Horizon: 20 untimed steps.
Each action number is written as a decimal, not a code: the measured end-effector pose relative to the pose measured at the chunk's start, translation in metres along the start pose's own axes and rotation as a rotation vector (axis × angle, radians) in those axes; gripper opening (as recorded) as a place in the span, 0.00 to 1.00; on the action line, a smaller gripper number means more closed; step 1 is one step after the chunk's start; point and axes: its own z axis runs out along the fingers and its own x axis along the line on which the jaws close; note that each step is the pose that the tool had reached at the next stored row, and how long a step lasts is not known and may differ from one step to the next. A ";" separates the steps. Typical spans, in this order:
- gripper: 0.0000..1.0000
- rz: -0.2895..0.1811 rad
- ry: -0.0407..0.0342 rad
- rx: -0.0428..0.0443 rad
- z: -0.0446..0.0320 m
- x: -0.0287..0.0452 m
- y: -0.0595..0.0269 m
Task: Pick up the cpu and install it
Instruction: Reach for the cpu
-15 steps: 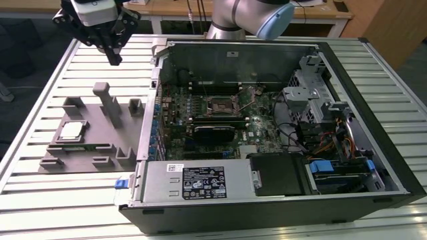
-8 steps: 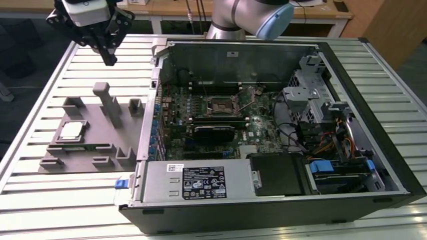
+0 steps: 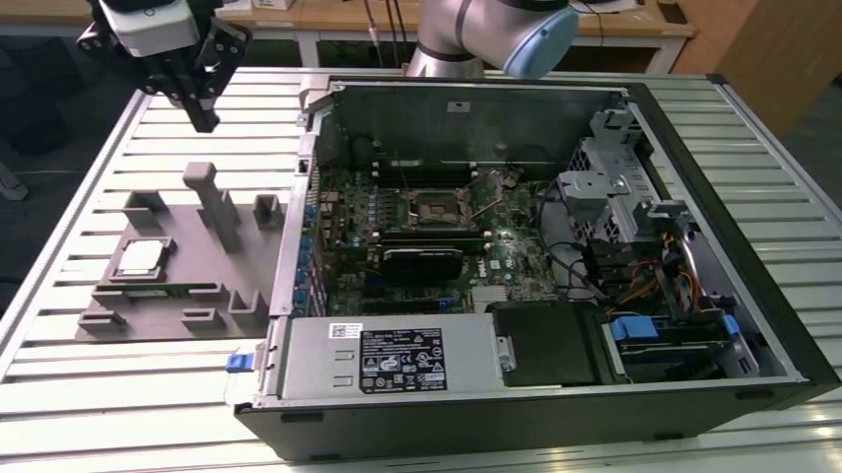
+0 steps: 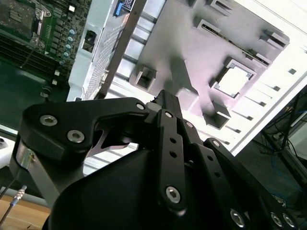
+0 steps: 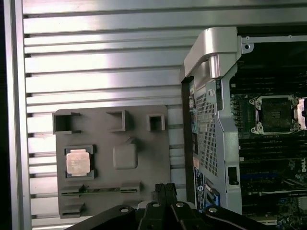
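My black pincer (image 3: 201,120) is pinched narrow, empty, well apart from the flat silver square cpu (image 3: 142,258) in its grey tray (image 3: 148,302).

A slatted metal table (image 3: 66,394) is shown bearing a grey fixture plate (image 3: 132,307) at the frame's left and an open computer case (image 3: 526,424) across centre and right.

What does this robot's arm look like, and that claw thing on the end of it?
The arm is a smooth silver-grey tube with a rounded pale blue joint cap. The gripper is matte black: angular linked bars studded with silver screw heads. A white boxy unit sits above it.
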 end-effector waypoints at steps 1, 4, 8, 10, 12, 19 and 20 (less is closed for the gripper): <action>0.11 0.000 0.0000 0.0001 0.0006 0.0012 -0.0001; 0.11 0.000 0.0000 0.0002 0.0025 0.0045 -0.0004; 0.11 0.000 0.0001 0.0010 0.0047 0.0080 -0.0008; 0.11 0.000 0.0001 0.0016 0.0057 0.0096 -0.0009; 0.11 0.000 -0.0001 0.0019 0.0067 0.0110 -0.0011; 0.11 0.000 -0.0002 0.0032 0.0092 0.0159 -0.0015; 0.11 0.000 -0.0002 0.0033 0.0096 0.0166 -0.0015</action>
